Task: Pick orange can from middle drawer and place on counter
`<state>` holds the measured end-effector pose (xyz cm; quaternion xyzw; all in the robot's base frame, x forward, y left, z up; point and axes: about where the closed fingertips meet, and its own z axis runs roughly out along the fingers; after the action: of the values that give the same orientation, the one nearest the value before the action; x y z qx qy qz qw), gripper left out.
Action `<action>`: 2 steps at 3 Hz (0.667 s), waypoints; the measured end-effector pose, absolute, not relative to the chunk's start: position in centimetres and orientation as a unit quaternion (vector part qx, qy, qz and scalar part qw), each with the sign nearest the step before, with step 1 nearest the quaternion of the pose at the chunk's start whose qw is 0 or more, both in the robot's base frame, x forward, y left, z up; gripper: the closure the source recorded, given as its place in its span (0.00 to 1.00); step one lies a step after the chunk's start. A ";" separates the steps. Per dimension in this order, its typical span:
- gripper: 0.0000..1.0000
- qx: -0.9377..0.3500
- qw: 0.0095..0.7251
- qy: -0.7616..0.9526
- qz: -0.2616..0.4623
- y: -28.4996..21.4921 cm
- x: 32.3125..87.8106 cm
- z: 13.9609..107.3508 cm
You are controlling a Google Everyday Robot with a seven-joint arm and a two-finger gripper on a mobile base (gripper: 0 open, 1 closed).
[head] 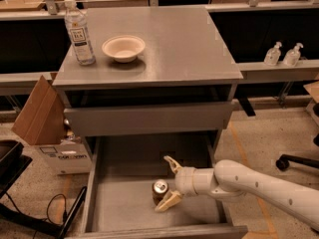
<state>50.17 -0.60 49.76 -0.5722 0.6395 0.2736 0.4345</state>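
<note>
The orange can [159, 191] stands upright on the floor of the open middle drawer [119, 203], its silver top showing. My gripper [168, 183] reaches in from the right on a white arm. Its two pale fingers are spread, one above the can and one below it [167, 201], with the can between them at the fingertips. The fingers are open and not closed on the can. The grey counter [174, 44] is the cabinet top above the drawer.
A clear water bottle [79, 32] and a pale bowl [123, 48] stand on the counter's left part. A closed drawer front [149, 118] sits above the open one. A cardboard box [42, 116] is left of the cabinet. Two pump bottles [283, 54] stand on the right ledge.
</note>
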 end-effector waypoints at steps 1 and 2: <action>0.00 -0.573 0.428 0.642 0.275 0.0 50.6 48.2; 0.00 -0.580 0.418 0.644 0.273 0.7 50.9 46.8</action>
<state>50.92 0.69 46.76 -0.5802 0.6436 0.2734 0.4177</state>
